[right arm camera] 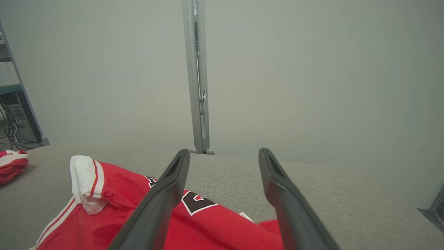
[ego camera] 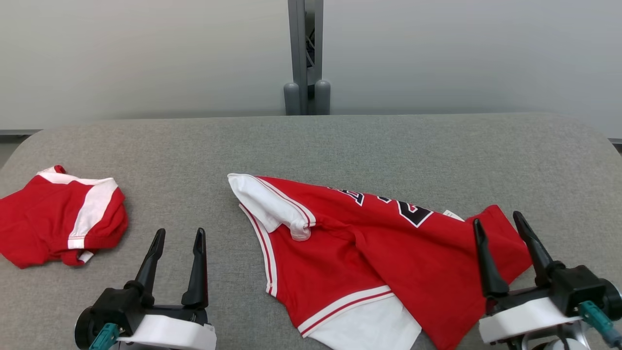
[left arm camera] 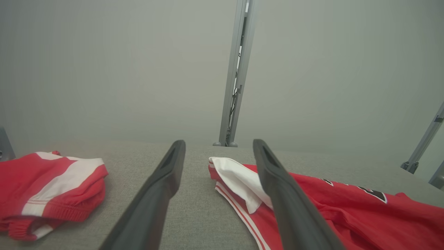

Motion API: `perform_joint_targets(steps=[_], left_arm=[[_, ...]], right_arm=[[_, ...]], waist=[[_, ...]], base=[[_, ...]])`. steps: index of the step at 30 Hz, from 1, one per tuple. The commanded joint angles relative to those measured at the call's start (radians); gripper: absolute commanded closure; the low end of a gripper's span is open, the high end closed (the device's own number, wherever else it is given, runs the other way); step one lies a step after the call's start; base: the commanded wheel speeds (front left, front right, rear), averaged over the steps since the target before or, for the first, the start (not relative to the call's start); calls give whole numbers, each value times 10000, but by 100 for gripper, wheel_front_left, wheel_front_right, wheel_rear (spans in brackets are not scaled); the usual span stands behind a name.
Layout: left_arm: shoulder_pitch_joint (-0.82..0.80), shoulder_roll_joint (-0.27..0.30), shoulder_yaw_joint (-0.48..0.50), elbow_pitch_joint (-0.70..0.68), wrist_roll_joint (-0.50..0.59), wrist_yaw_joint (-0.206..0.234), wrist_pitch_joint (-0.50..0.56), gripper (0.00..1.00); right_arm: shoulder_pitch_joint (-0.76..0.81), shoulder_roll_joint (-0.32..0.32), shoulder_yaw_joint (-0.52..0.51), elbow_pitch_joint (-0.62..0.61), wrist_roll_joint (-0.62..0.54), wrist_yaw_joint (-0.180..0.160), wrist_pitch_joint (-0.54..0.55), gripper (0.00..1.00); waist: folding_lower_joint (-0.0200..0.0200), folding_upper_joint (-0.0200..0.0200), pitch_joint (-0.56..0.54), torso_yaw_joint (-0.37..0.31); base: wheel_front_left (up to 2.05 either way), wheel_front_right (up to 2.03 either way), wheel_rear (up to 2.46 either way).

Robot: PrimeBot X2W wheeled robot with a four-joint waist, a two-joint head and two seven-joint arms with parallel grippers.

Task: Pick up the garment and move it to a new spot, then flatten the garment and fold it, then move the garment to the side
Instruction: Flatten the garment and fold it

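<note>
The crumpled red jersey with white trim and black lettering (ego camera: 369,253) lies right of centre on the grey fabric-covered counter (ego camera: 340,141), its long axis slanting from a white sleeve at far left to near right. Folds hide part of the lettering, and the head view's bottom edge cuts its hem. The left pincer (ego camera: 180,232) and right pincer (ego camera: 497,218) hang released and empty, with a folded red-and-white garment (ego camera: 58,218) near the left edge and bare counter beyond.

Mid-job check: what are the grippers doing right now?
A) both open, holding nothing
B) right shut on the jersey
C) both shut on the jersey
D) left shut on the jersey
A: the left gripper and right gripper both have their fingers spread wide, and no cloth of the jersey is pinched between them.
</note>
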Motion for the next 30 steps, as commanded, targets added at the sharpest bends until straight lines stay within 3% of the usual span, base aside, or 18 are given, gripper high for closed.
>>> perform_joint_targets(steps=[1, 10, 17, 23, 30], left_arm=[[-46, 9, 72, -5, 60, -55, -11, 0], [-176, 6, -50, 294, -227, -22, -11, 0], [-311, 11, -206, 414, -219, -26, -10, 0], [-441, 9, -174, 442, -206, -57, -12, 0], [-568, 10, -258, 515, -255, -78, -12, 0]], right_arm=[[-23, -53, 110, 44, -174, 1, -47, 0], [448, -54, 934, 608, -713, -1, -47, 0], [1157, -339, 2151, 1482, -811, -1, 76, 0], [1229, -800, 2446, 2106, -1001, -1, 431, 0], [979, -850, 2570, 2591, -905, -1, 731, 0]], waist=[[0, 0, 35, -41], [0, 0, 364, -308], [0, 0, 602, -372], [0, 0, 775, -355], [0, 0, 898, -278]], base=[[0, 0, 0], [0, 0, 0], [0, 0, 0], [0, 0, 0], [0, 0, 0]])
